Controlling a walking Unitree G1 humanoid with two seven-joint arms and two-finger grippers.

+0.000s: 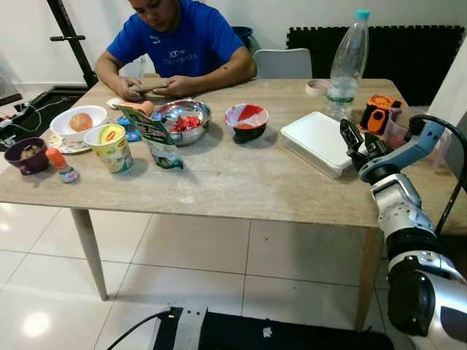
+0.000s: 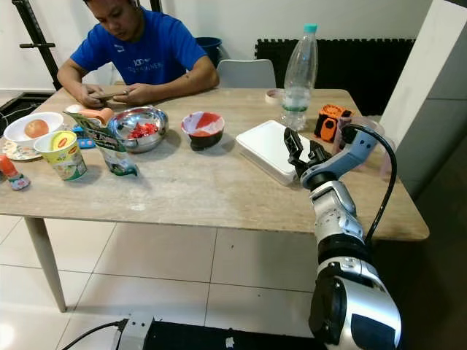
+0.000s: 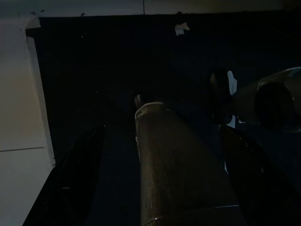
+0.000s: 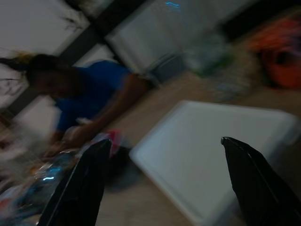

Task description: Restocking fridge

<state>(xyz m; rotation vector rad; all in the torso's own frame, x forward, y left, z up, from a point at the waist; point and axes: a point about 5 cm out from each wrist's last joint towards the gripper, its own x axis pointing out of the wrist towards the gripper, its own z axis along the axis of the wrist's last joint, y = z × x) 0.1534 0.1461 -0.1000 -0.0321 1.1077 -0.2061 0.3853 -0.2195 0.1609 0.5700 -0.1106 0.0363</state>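
The right gripper [image 2: 300, 152] hung over the white lidded box [image 2: 273, 149] on the bench [image 2: 190, 189], fingers spread wide to take it; the left arm hung idle.

Box [image 1: 319, 140] on table [image 1: 241, 186], bottle [image 1: 347, 62] behind, bowls [image 1: 246, 121] left.

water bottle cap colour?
Teal cap on the clear water bottle; clearest in the left eye view.
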